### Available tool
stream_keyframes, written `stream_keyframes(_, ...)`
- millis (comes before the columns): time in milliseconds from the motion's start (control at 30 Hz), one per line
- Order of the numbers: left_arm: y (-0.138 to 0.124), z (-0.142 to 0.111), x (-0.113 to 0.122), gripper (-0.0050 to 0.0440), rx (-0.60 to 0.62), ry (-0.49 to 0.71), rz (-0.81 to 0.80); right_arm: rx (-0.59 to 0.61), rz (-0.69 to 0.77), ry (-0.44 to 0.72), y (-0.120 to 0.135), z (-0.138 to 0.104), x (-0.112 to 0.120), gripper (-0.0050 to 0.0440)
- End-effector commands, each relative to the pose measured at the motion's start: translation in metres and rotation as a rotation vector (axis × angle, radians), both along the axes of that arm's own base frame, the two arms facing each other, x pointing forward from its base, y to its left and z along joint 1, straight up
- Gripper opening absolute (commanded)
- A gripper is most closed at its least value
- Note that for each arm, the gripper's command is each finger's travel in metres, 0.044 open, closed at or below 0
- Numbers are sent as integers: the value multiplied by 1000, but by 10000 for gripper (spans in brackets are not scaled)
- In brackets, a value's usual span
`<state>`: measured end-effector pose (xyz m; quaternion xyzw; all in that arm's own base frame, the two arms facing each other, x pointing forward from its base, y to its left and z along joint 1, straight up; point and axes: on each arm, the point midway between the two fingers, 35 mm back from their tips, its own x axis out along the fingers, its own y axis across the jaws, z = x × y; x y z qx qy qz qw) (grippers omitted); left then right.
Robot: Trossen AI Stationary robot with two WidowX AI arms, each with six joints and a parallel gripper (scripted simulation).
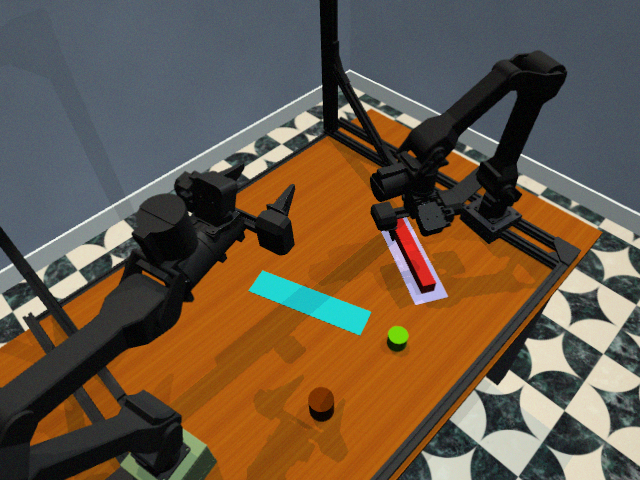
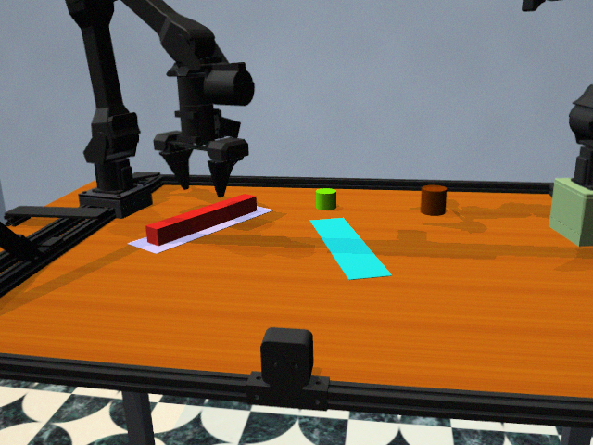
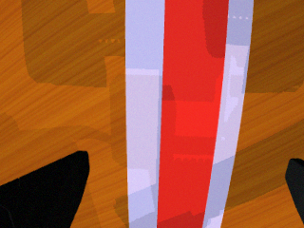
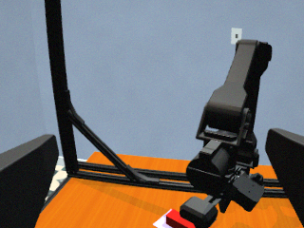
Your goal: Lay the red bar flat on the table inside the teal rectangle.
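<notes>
The red bar (image 1: 416, 255) lies flat on the lavender rectangle (image 1: 431, 298) at the right side of the table; it also shows in the exterior view (image 2: 201, 219). My left gripper (image 1: 408, 224) is open and points down over the bar's middle, fingertips (image 2: 201, 186) just above it, one on each side. In the left wrist view the bar (image 3: 190, 114) runs between the two dark fingers. The teal rectangle (image 1: 309, 301) lies bare at mid-table. My right gripper (image 1: 261, 188) is open and empty, held high over the table's left side, looking towards the bar.
A green cylinder (image 1: 398, 335) stands near the teal rectangle's end towards the bar. A brown cylinder (image 1: 321, 400) stands nearer the front edge. A black frame post (image 1: 329, 67) rises at the back corner. A pale green block (image 2: 570, 210) carries the right arm's base.
</notes>
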<state>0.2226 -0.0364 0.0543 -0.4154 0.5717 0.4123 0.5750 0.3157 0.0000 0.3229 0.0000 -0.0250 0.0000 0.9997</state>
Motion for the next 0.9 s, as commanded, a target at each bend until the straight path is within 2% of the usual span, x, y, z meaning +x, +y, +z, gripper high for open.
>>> stream_keyframes(0,-1,-4,1,440,-2,4,9,0,0,0,0,0,0,440)
stream_keyframes(67,-1,-13,1,440,-2,4,9,0,0,0,0,0,0,440)
stream_keyframes(300,-1,-16,1,440,-2,4,9,0,0,0,0,0,0,440)
stream_keyframes(867,-1,-40,3,440,0,6,7,0,0,0,0,0,0,440)
